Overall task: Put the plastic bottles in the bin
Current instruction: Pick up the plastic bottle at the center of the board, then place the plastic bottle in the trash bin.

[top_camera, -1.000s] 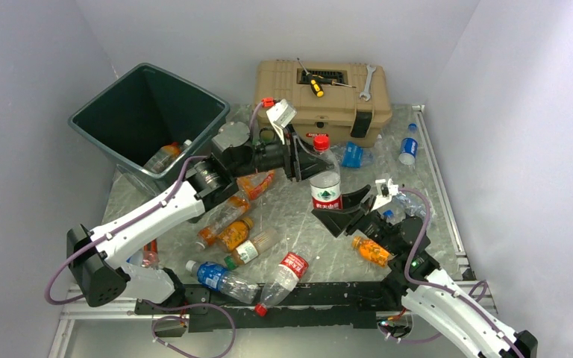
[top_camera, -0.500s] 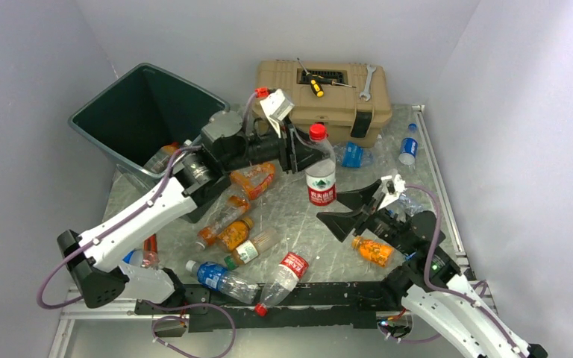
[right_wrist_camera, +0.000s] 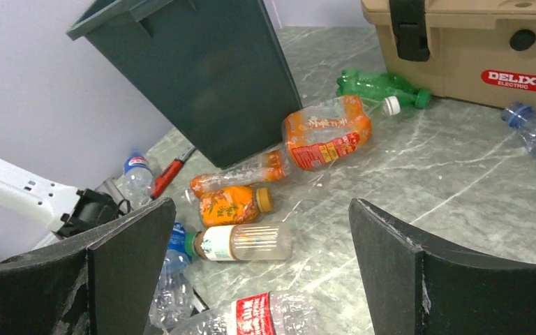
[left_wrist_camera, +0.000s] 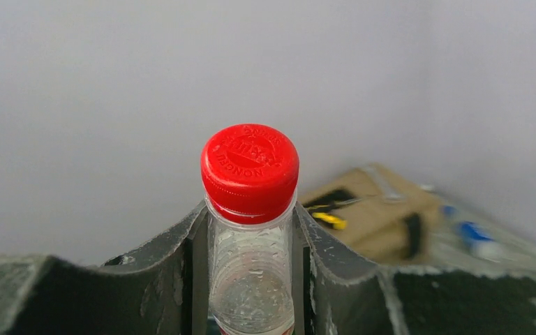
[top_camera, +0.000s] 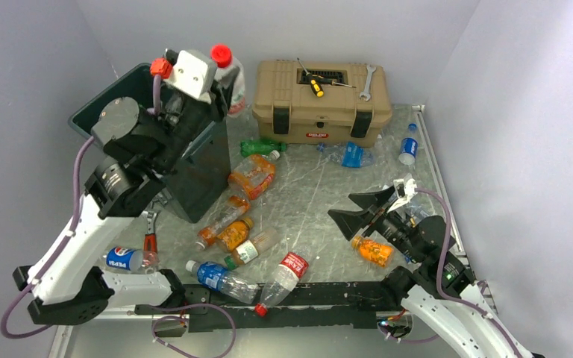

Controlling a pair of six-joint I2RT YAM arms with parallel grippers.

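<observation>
- Status of left gripper: jaws drawn in narrow and clamped on the neck of a clear bottle, just under its red cap. I read the bottle as upright, cap up.
- Bottle position: in the top view it is lifted off the table and shows at the far right corner of the bin, between the bin and the toolbox. My left arm covers most of the bin mouth, so I cannot tell whether the bottle is over the opening.
- Right gripper: jaws spread wide, nothing between them. It hangs over the right side of the table, fingers aimed toward the bin.
- Small orange bottle: lies on the table just beside the right gripper.
- Crushed orange bottle: on its side near the foot of the bin. A green bottle lies behind it, just in front of the toolbox.
- Near edge: a red-label bottle and a blue-label bottle lie side by side on the table.
- Pepsi bottle: on the table in front of the bin, at the near left, next to my left arm.
- Toolbox lid: a screwdriver and a wrench rest on top.
</observation>
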